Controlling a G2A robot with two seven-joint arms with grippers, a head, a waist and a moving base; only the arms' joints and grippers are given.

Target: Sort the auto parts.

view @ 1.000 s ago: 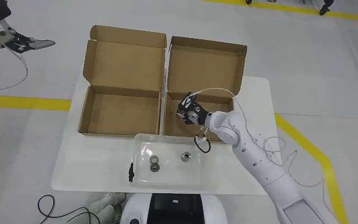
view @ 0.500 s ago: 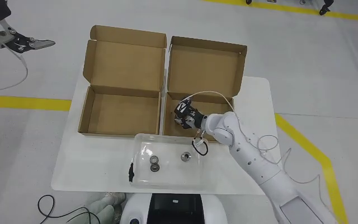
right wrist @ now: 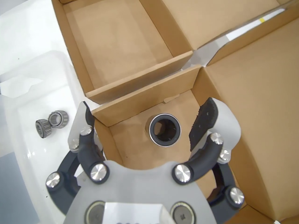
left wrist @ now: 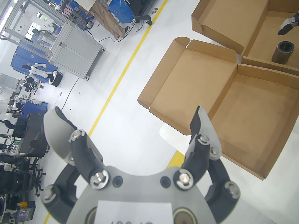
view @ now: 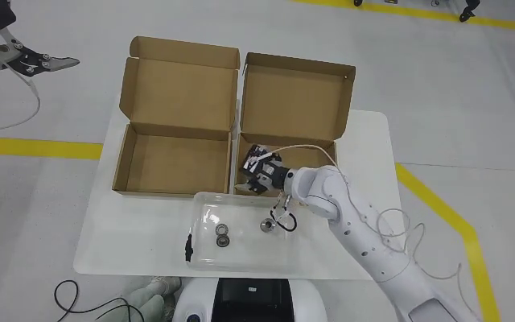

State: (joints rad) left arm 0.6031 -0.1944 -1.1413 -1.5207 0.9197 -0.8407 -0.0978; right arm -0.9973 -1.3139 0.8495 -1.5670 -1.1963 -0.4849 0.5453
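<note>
Right pincer [right wrist: 147, 108] released, jaws spread over upright sleeve [right wrist: 164, 129] in box [right wrist: 149, 92]. Bearings [right wrist: 51, 122] lie in tray [right wrist: 46, 71] just beside, nearer this arm. Left pincer [left wrist: 126, 115] also spread, well apart.

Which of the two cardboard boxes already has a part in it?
The box under the right gripper: a dark cylindrical sleeve stands near its corner; the neighbouring box holds none.

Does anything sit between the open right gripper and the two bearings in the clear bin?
Yes. The right gripper hangs over a corner of the right-hand box, above the black sleeve. That box's near wall and the clear bin rim lie between it and the two bearings. Overhead looks free.
</note>
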